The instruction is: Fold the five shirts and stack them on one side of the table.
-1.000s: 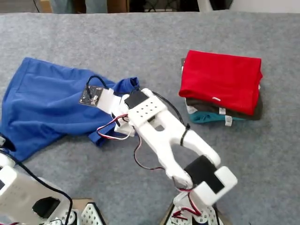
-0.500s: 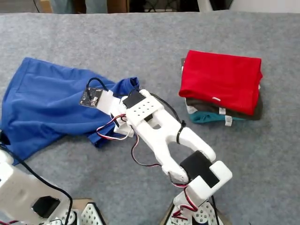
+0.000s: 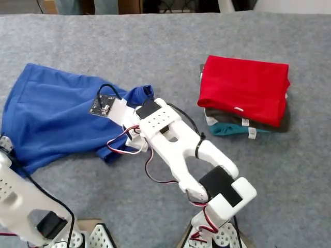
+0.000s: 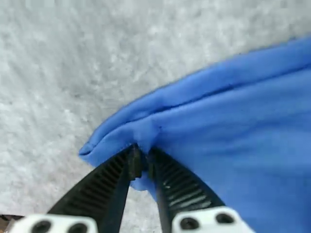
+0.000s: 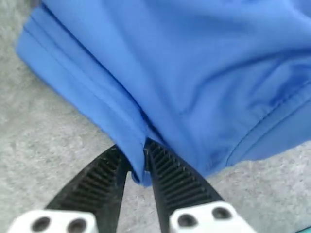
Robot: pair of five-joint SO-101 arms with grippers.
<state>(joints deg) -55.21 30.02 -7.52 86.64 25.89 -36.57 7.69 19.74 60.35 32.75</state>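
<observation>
A blue shirt (image 3: pixel 51 113) lies spread and rumpled on the left half of the grey table. My left gripper (image 4: pixel 141 158) is shut on a folded corner of the blue shirt (image 4: pixel 218 121), at the shirt's near-left edge in the high view. My right gripper (image 5: pixel 138 158) is shut on the hem of the blue shirt (image 5: pixel 184 82), near the shirt's near-right side; its arm (image 3: pixel 176 144) crosses the table's middle. A stack of folded shirts (image 3: pixel 243 95), red on top of brown and teal ones, sits at the right.
The grey cloth-covered table (image 3: pixel 155 46) is bare at the back and at the near right. The left arm's base (image 3: pixel 26 206) stands at the near-left corner, the right arm's base (image 3: pixel 217 227) at the near middle.
The left arm has moved down onto the shirt's near-left corner. The right arm has shifted a little and stays on the hem.
</observation>
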